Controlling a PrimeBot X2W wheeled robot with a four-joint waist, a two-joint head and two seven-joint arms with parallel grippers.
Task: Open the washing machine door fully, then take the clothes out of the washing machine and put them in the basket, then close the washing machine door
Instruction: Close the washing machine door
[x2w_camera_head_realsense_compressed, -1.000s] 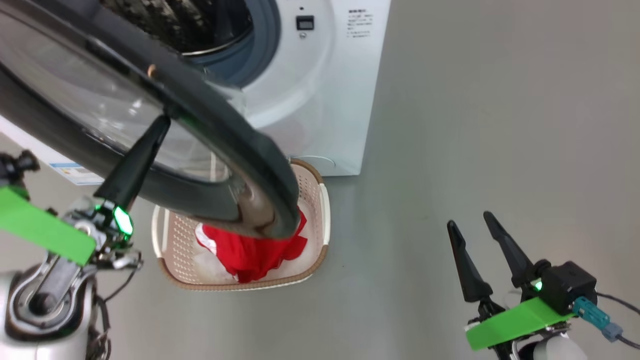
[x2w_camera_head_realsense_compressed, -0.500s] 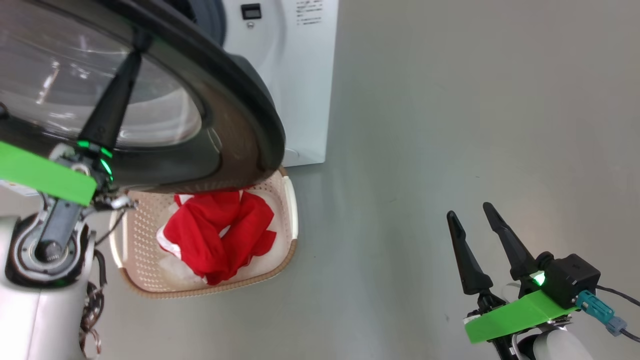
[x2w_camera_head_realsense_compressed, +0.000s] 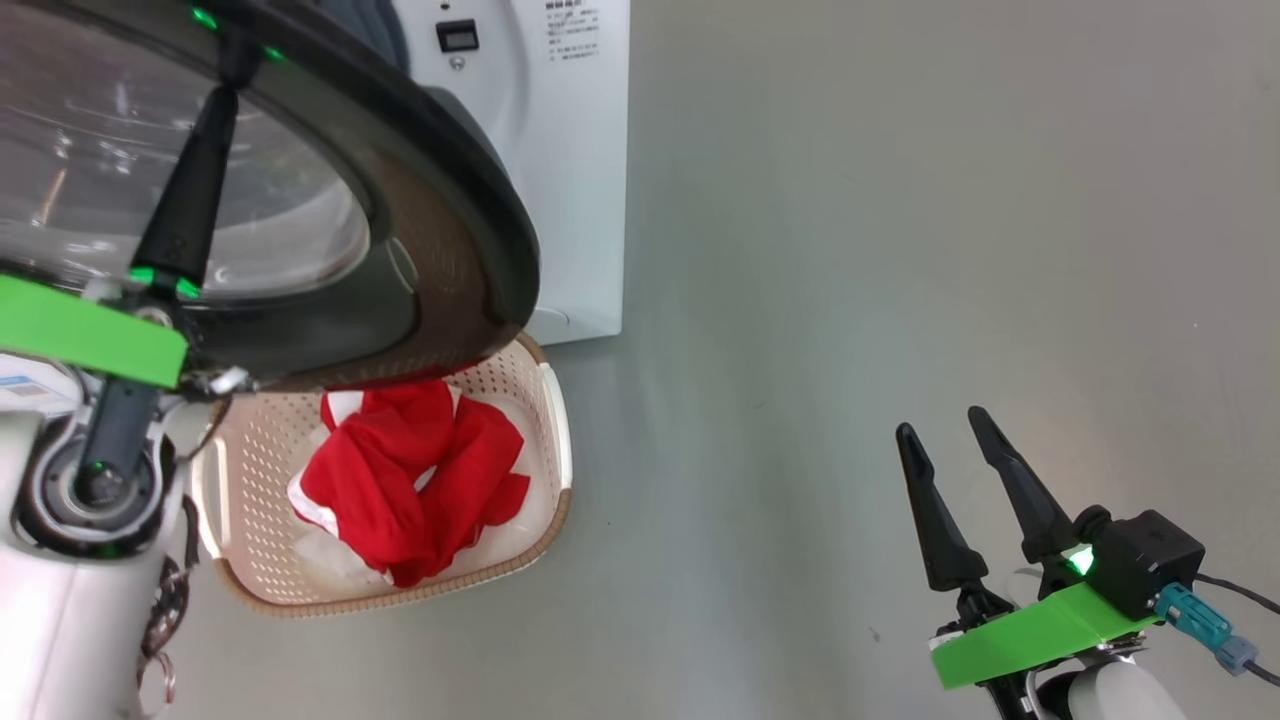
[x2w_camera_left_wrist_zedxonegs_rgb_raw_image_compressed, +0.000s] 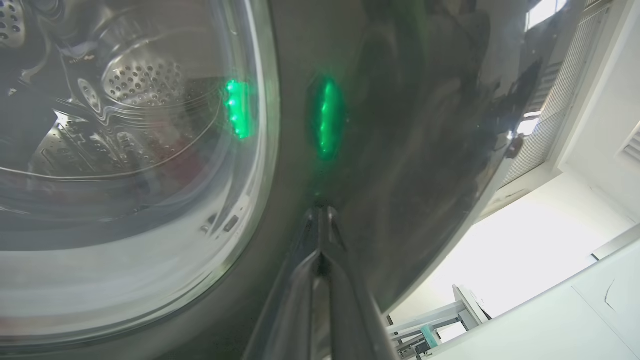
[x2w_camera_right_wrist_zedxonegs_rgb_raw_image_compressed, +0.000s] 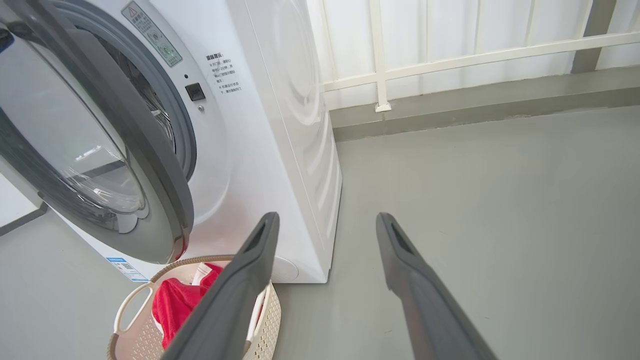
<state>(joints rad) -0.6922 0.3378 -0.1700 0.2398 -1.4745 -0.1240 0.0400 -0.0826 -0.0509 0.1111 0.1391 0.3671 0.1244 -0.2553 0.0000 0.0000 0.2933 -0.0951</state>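
Note:
The washing machine door (x2w_camera_head_realsense_compressed: 455, 200), black-rimmed with a glass bowl, stands ajar in front of the white washing machine (x2w_camera_head_realsense_compressed: 575, 200). My left gripper (x2w_camera_head_realsense_compressed: 236, 68) is shut, and its tip presses on the door's glossy rim (x2w_camera_left_wrist_zedxonegs_rgb_raw_image_compressed: 400, 150); the left wrist view shows the closed left gripper (x2w_camera_left_wrist_zedxonegs_rgb_raw_image_compressed: 320, 212) against that rim, with the steel drum behind the glass. The red and white clothes (x2w_camera_head_realsense_compressed: 410, 480) lie in the cream basket (x2w_camera_head_realsense_compressed: 556, 420) on the floor below the door. My right gripper (x2w_camera_head_realsense_compressed: 940, 421) hangs open and holds nothing, far to the right. In the right wrist view the right gripper (x2w_camera_right_wrist_zedxonegs_rgb_raw_image_compressed: 326, 217) faces the machine (x2w_camera_right_wrist_zedxonegs_rgb_raw_image_compressed: 280, 125), door (x2w_camera_right_wrist_zedxonegs_rgb_raw_image_compressed: 150, 165) and basket (x2w_camera_right_wrist_zedxonegs_rgb_raw_image_compressed: 131, 300).
Grey floor (x2w_camera_head_realsense_compressed: 850, 300) spreads to the right of the machine and the basket. A white railing (x2w_camera_right_wrist_zedxonegs_rgb_raw_image_compressed: 380, 60) and a low kerb run behind the machine. The basket sits close under the door's lower edge.
My whole body has moved, shifting the machine, door and basket left in the head view. The door has swung nearer the machine, with my shut left gripper staying on its rim. The right gripper has kept its pose.

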